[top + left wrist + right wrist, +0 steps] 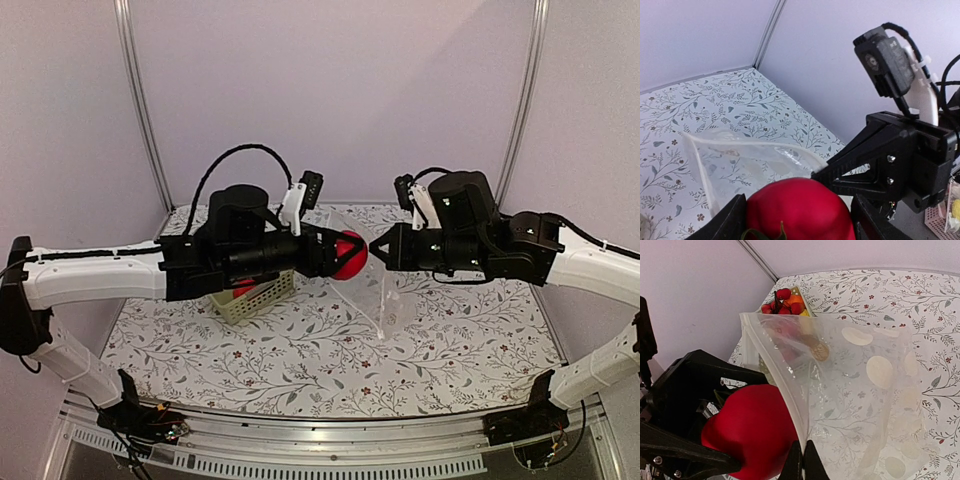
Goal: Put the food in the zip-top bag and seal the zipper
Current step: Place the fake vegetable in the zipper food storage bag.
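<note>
Red fruit (350, 256): clamped in left gripper (338, 255), held aloft just beside the zip-top bag (865, 390), outside it on its basket (255, 298) side. Bag: hangs from right gripper (802, 460), which pinches the zipper (771, 367); the strip's length runs away from that pincer.
</note>
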Available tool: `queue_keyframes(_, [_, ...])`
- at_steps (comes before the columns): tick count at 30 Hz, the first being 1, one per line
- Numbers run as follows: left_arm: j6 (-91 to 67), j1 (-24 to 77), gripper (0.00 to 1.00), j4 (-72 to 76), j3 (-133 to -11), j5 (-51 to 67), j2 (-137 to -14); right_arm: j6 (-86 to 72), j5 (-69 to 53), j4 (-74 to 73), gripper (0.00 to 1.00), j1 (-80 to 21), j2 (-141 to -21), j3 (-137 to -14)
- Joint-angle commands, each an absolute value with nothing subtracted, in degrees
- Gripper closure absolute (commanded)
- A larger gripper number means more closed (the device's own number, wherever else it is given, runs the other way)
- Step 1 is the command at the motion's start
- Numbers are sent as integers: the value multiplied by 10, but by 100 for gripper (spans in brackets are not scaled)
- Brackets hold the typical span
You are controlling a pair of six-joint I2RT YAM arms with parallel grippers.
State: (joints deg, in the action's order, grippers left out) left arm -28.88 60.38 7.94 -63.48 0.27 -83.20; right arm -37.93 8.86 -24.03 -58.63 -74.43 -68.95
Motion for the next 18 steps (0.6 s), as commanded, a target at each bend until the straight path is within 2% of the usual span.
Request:
queue_keyframes(1, [-267,617,31,29,-657,-47,-862,-377,91,-244,100,-592,-730,-695])
queue_keyframes(5, [-247,629,25,3,-690,-62,-886,-376,90,-244,100,-592,-729,-694])
queue_keyframes(11, [-238,638,3,-35,-715,-74,-904,-377,89,-244,100,-592,-731,-694])
queue_keyframes(18, [-232,639,2,-35,-709,-65,-889,-377,95,-245,100,-592,-730,-687])
